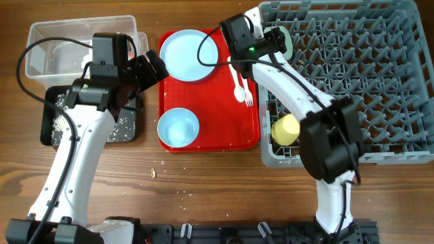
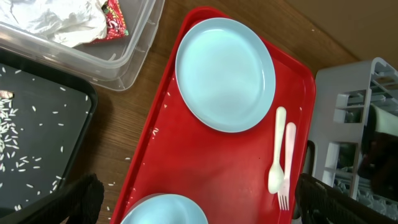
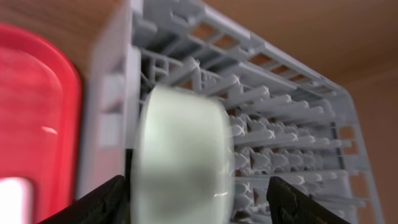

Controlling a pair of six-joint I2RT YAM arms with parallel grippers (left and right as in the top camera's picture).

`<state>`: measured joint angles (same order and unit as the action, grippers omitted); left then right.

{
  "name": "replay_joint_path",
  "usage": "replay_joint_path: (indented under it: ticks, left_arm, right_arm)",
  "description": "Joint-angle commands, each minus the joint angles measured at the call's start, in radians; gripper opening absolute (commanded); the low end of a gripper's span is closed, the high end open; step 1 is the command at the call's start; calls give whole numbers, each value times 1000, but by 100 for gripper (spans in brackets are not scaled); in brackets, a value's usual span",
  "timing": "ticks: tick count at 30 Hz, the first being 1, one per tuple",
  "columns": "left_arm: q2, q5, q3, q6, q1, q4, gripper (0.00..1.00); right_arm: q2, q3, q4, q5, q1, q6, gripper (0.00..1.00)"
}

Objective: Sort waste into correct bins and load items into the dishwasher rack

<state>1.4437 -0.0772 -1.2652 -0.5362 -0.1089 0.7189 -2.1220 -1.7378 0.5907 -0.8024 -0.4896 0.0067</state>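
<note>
**Mostly plastic, on bare wood**

The table is brown wood with visible grain and little sheen. The red tray is glossy plastic. The plate and the near bowl look smooth, pale blue and softly satin. The spoon and fork are white plastic. The clear box is transparent plastic; inside it, the napkin is creased white paper and the wrapper is shiny red film. The black tray is matt, speckled with dry pale crumbs. The rack is matt grey plastic lattice.
</note>
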Motion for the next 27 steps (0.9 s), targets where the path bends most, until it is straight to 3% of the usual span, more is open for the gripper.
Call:
replay_joint_path:
  ticks: [1,6,8,18,21,27]
  left_arm:
    - [10,-8,-6,4,5,0,100]
    - [10,-8,-6,4,5,0,100]
    - [10,-8,-6,4,5,0,100]
    - [10,-8,-6,4,5,0,100]
    - [10,-8,-6,4,5,0,100]
    - [10,-8,-6,4,5,0,100]
  right_arm:
    - [157,3,56,290,-5,93,74]
    - [195,16,212,974,-4,296,72]
    - [179,62,211,1129,-14,344,70]
    - [111,332,75,1315,-138,498,63]
    - [94,355,56,1298,-155,547,54]
    - [51,354,45,1301,-155,600,18]
